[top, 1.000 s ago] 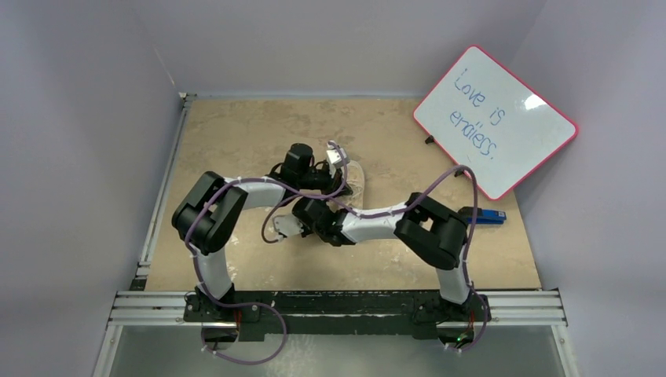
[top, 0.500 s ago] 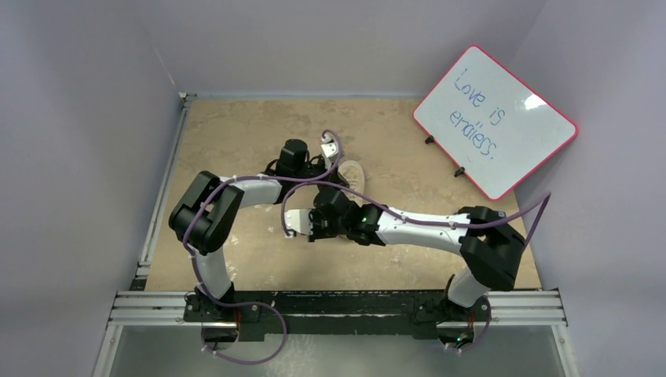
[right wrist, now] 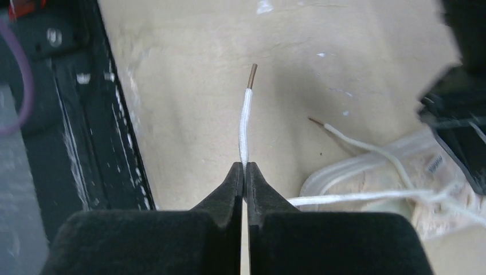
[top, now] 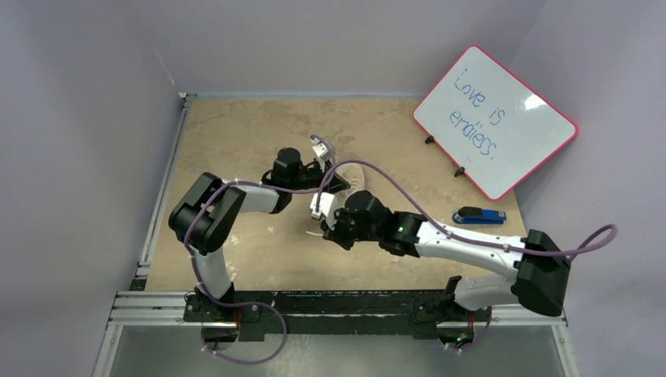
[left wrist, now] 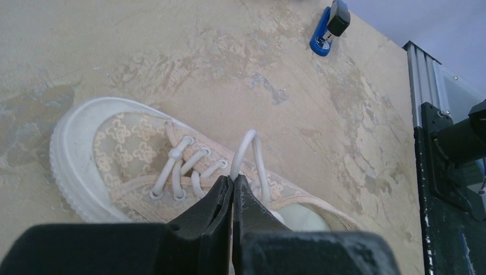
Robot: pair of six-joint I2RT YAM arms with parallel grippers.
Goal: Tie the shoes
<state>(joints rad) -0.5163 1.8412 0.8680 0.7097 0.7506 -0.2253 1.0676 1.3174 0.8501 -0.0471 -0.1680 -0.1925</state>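
The cream sneaker (left wrist: 109, 154) lies on the table, mostly hidden under both arms in the top view, where only its toe (top: 357, 174) shows. My left gripper (left wrist: 234, 182) is shut on a loop of cream lace (left wrist: 252, 154) above the shoe's tongue. My right gripper (right wrist: 245, 167) is shut on the other lace (right wrist: 245, 123) near its brown tip, which sticks out past the fingertips. A second lace end (right wrist: 355, 140) lies loose on the table by the sole (right wrist: 344, 172). In the top view both grippers, left (top: 328, 182) and right (top: 323, 228), sit at the shoe.
A small blue-and-black stapler (top: 479, 216) lies right of the shoe, also in the left wrist view (left wrist: 329, 26). A pink-framed whiteboard (top: 495, 122) stands at the back right. The black rail (right wrist: 86, 114) runs along the table's near edge.
My right arm has swung out to the right and stretched low, uncovering the stapler; its gripper moved up and toward the near edge with the lace. My left gripper shifted slightly left and back.
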